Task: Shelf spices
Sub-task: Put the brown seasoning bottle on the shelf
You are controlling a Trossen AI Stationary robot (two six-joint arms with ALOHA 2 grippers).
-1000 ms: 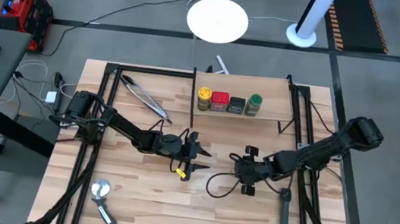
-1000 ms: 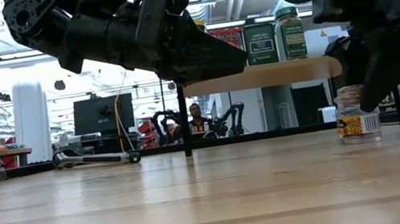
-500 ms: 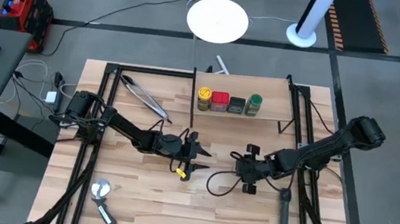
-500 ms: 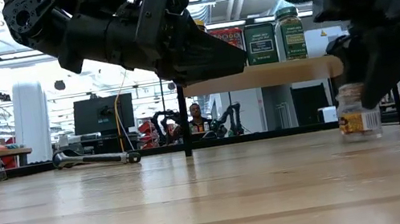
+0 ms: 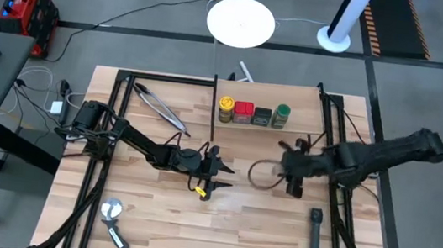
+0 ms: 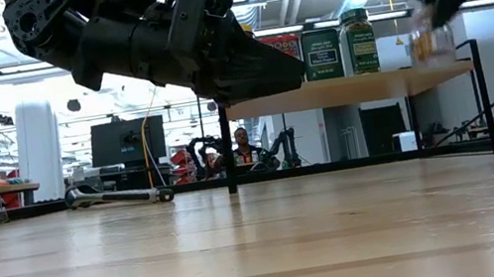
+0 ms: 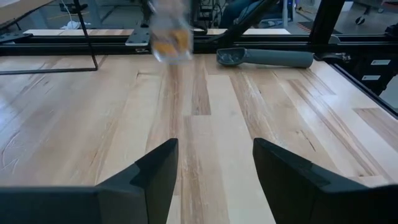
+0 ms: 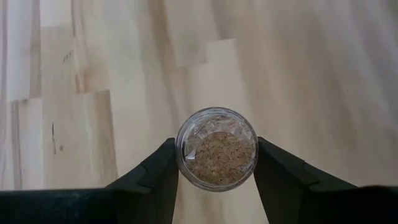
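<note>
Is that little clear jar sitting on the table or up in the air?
In the air: the right gripper holds the jar upright, beside the shelf.

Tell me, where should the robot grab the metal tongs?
Probably mid-length, coming straight down from above. The tongs lie flat and slanted on the table, so the left gripper should turn crosswise and pinch both thin arms together.

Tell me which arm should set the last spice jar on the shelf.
Right. Its claw already grips the clear jar, lifted near the shelf. The left claw is open and empty, low over the table's middle.
</note>
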